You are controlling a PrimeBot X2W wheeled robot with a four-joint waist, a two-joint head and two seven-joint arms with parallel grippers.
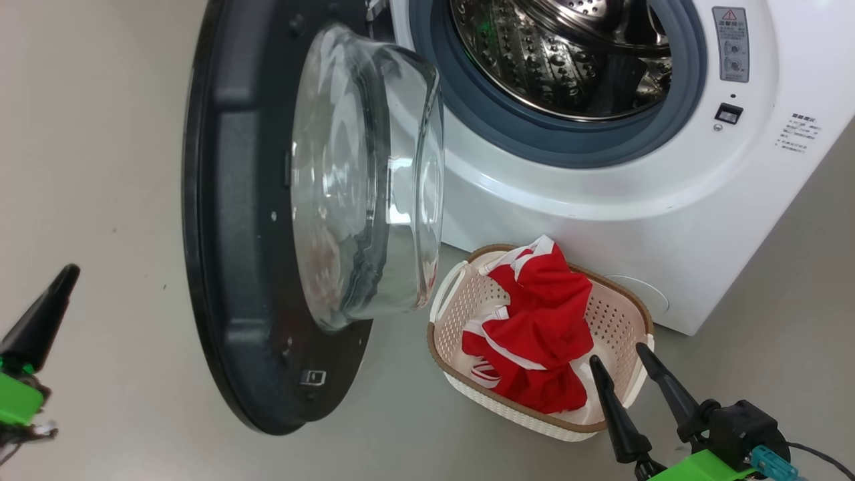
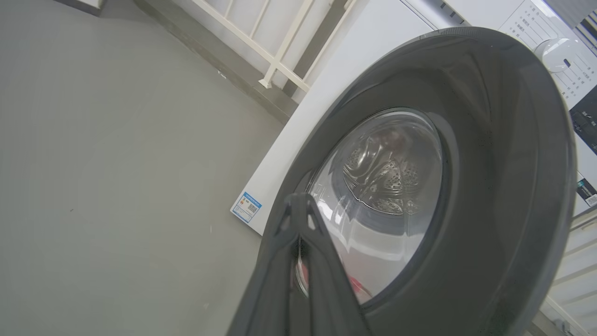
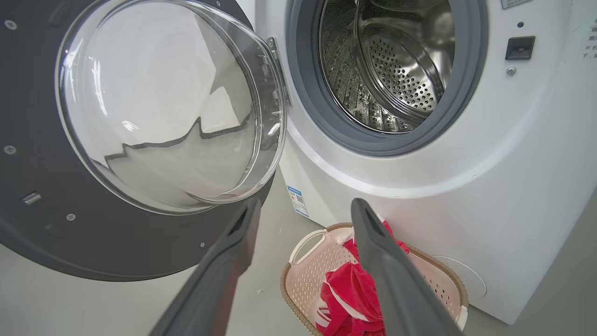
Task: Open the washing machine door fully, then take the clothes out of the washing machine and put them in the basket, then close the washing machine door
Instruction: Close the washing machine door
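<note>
The washing machine [image 1: 601, 200] stands with its steel drum [image 1: 568, 53] showing no garments. Its black-rimmed door [image 1: 220, 267] is swung wide open to the left, glass bowl facing right. On the floor in front sits the cream basket [image 1: 449, 292] holding the red clothes [image 1: 541, 327]. My right gripper [image 1: 618, 354] is open at the basket's near right rim, with nothing between its fingers; its wrist view shows the right gripper [image 3: 305, 203] above the basket [image 3: 298, 280] and clothes [image 3: 350, 289]. My left gripper [image 1: 63, 275] is shut and empty, left of the door. In its wrist view the left gripper [image 2: 301, 201] points at the door's outer face [image 2: 489, 186].
Bare grey floor [image 1: 100, 133] spreads to the left of the door and in front of the basket. A white railing [image 2: 280, 51] runs along the wall behind the machine. A blue label [image 2: 246, 206] sits at the machine's base corner.
</note>
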